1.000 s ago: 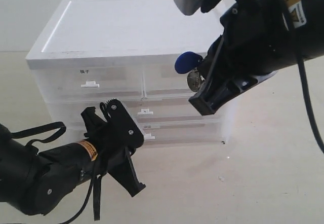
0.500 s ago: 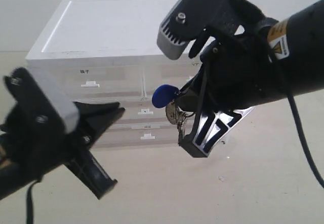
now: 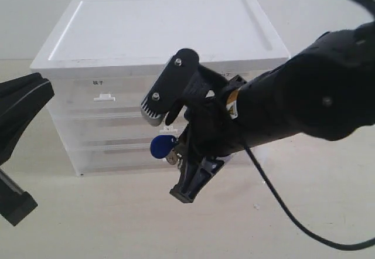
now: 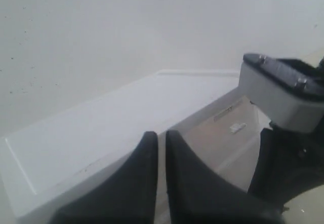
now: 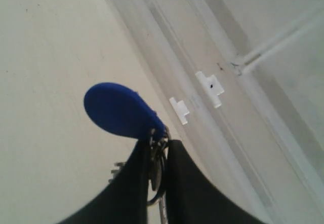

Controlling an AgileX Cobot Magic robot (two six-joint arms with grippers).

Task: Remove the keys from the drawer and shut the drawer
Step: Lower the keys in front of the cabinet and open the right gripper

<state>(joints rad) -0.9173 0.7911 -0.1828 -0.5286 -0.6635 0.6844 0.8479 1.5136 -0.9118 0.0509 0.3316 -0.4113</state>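
From where I stand, the right arm reaches across the front of the white plastic cabinet (image 3: 158,27), and its end effector (image 5: 158,152) is clamped tight on the keys (image 3: 165,151). The bunch hangs in the air just in front of the lower tiers, above the bench (image 3: 293,212) and touching neither. The blue fob (image 5: 119,110) sticks out past the fingertips, with the ring and silver keys pinched between them. The drawer (image 3: 111,158), the lowest full-width tier, looks pushed in, its front level with the tiers above. Its white handle is hidden behind the arm from this side, though the right wrist view shows two small white handles (image 5: 179,110) on flat, closed fronts. The left arm (image 3: 20,109) is off at the left edge, well clear of the cabinet front. Its end effector (image 4: 161,139) has its fingers drawn almost together, only a sliver between them and nothing held.
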